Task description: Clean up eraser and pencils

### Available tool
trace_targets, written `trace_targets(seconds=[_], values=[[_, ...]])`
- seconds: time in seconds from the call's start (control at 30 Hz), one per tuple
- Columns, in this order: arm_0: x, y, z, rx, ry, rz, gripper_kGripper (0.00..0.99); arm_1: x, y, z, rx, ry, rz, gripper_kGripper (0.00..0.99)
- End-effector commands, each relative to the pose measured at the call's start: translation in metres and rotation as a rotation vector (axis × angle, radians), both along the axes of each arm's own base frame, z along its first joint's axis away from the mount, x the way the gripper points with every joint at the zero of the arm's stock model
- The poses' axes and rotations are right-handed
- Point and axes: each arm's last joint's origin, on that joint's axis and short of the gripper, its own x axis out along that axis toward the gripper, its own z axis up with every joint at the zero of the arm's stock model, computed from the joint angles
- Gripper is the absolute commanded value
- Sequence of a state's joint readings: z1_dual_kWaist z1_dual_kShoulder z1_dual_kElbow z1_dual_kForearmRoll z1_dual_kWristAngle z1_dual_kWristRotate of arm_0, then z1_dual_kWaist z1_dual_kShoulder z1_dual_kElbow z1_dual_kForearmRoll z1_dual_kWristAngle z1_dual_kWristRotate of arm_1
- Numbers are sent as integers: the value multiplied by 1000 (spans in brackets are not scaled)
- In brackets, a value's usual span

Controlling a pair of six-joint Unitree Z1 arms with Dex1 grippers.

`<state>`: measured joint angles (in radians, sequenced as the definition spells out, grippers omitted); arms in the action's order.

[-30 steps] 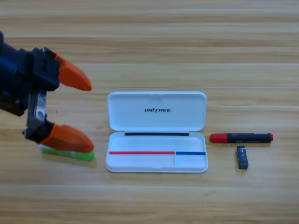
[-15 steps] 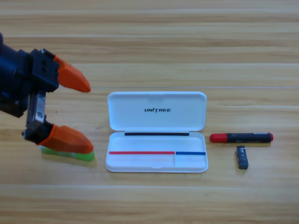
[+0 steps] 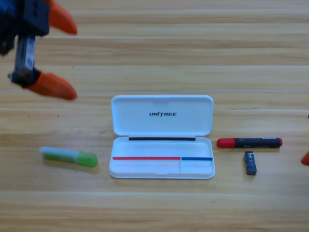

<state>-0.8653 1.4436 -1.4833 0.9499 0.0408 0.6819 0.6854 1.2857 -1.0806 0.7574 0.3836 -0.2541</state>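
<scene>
Top-down over a wooden table (image 3: 154,53): the left gripper (image 3: 67,58) sits at the upper-left corner, its two orange jaws spread wide apart w/ nothing between them, clear of everything on the table. Of the right gripper (image 3: 305,158) only an orange jaw tip shows at the right edge, approx. level w/ the eraser; can't tell whether it's released or clenched.

A white case (image 3: 162,137) lies open at centre, lid flat toward the top of the picture, tray toward the bottom. The green pencil (image 3: 68,156) lies flat on the table left of the tray, near it but not touching, brighter green end pointing at the case. The black pencil (image 3: 249,142), red cap at its left end, lies flat just right of the case, parallel to the tray's long side. The eraser (image 3: 250,163), a small dark block, sits just below that pencil, long side running up-down, apart from it by a thin gap. None of the three is in the case.
</scene>
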Motion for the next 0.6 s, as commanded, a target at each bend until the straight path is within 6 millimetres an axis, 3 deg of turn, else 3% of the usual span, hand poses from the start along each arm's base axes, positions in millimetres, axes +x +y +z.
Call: trace_targets(seconds=[0.03,0.13,0.23,0.4,0.6], values=[[47,24,-14,190,-47,8,989,45,10,-26,-198,124,-292,977],[65,40,-24,265,-48,-2,989,75,19,-41,-348,84,-491,980],[78,52,-36,303,-17,-14,989,93,29,-61,-437,98,-504,986],[98,64,-65,362,72,-43,990,112,44,-95,-486,227,-589,989],[107,65,-106,389,216,-84,990,123,62,-112,-462,328,-717,989]])
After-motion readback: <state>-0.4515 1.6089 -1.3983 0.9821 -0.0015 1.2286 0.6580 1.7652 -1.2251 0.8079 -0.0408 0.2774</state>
